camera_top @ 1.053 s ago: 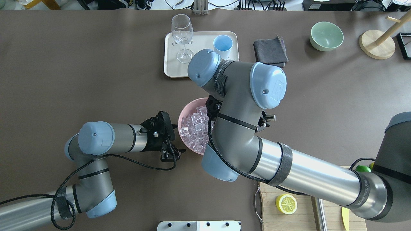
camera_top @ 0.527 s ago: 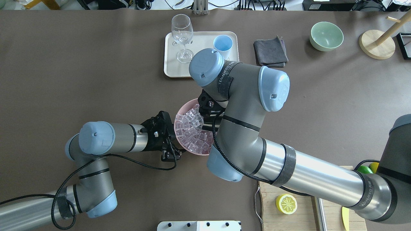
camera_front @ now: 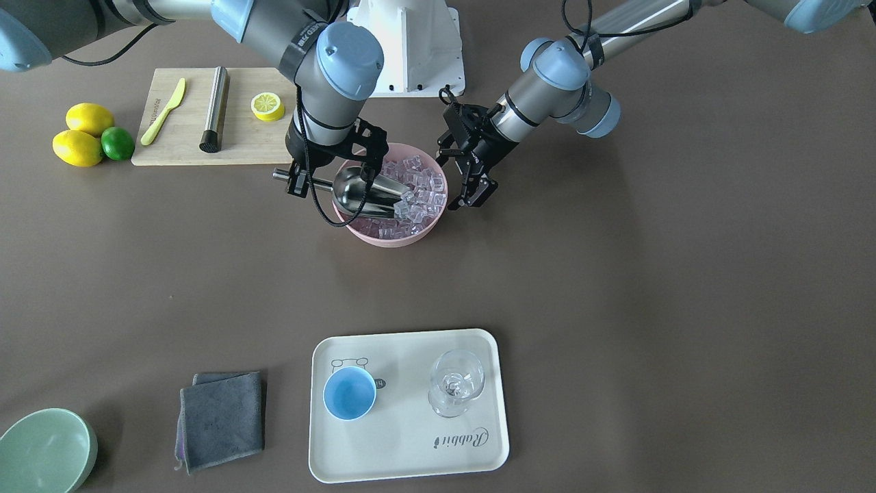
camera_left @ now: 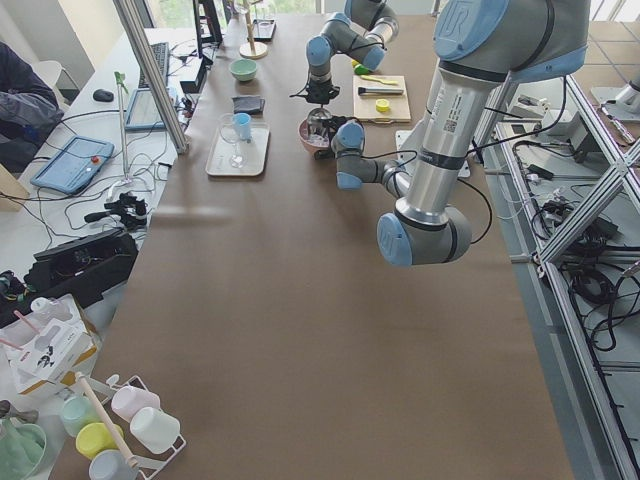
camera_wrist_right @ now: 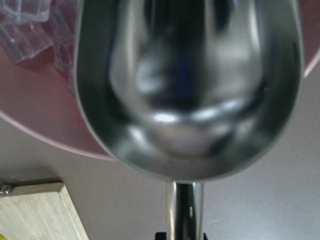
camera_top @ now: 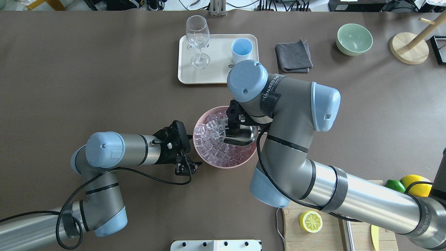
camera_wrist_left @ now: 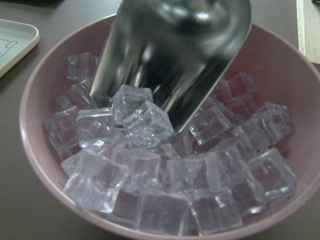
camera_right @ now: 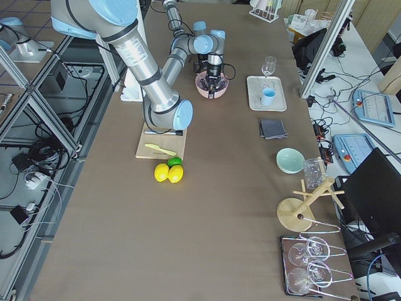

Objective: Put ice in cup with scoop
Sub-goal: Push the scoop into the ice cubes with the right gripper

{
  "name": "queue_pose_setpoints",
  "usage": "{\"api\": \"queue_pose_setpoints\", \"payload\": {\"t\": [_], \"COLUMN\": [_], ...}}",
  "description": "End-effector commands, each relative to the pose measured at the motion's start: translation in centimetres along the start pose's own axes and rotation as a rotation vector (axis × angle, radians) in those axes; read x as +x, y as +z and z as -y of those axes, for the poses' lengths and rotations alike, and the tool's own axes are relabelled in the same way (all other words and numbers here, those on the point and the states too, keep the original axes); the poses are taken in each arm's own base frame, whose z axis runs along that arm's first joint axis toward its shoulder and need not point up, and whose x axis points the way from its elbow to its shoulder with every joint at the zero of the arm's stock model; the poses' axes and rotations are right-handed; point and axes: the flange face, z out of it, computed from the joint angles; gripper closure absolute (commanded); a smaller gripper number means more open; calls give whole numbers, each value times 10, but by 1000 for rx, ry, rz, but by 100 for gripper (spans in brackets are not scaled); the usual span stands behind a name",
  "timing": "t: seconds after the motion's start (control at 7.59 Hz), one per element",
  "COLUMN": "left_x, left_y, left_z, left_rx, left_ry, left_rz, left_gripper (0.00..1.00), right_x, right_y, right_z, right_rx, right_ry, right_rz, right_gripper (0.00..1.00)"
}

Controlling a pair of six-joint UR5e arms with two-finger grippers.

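Step in hand, by judgement: loading the scoop, with nothing yet delivered to the cup. Far left of the overhead view, left gripper (camera_top: 187, 166): fingers spread, empty, parked just beside the left rim of the pink bowl (camera_front: 391, 239); contact with the rim not resolvable. Centre: ice (camera_top: 212, 148), many clear cubes heaped in that bowl. Next to the right: scoop (camera_top: 241, 135), laid low over the bowl's right half, mouth pointing left into the heap. In the left wrist view, two or three cubes resting at the scoop's lip; in the right wrist view, trough otherwise bare, though blurred. Right gripper (camera_front: 299, 180): clamped on the scoop's short rod handle, outside the bowl's rim. Beyond the bowl, on the far side of the table: cup (camera_top: 241, 48), upright and apparently empty, standing on the cream tray (camera_top: 217, 77), with a stemmed glass (camera_top: 198, 38) apart to its left. For the next move: push the lip further under the cubes, then roll the wrist to bring the mouth upward before lifting. Clear the bowl's rim, carry level to the tray, and stop above the cup. Tip slowly; with a scoop mouth seemingly wider than the cup, expect stray cubes unless poured off the front of the lip. Keep away from the glass.
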Motion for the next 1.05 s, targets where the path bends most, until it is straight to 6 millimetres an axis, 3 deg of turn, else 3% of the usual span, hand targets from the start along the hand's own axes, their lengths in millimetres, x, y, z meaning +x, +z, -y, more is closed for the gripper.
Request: {"api": "queue_pose_setpoints", "payload": {"t": [0.0,0.26,0.53,0.92], "left_x": [0,0,0,0], "left_y": [0,0,0,0], "left_z": [0,0,-2,-2], "left_rx": [1,-1,-2,-1], "left_ry": [0,1,1,1], "left_rz": [0,0,0,0], "left_gripper": [2,2,2,2], "right_x": [-5,-9,-16,-28], "right_y": [5,-7,8,13], "right_z": [-17,-18,-43,-79], "right_rx": [108,170,281,501], "right_ry": [1,45,43,102], "right_rz": [-38,-56,-89,-138], "right_gripper": [100,100,100,100]}}
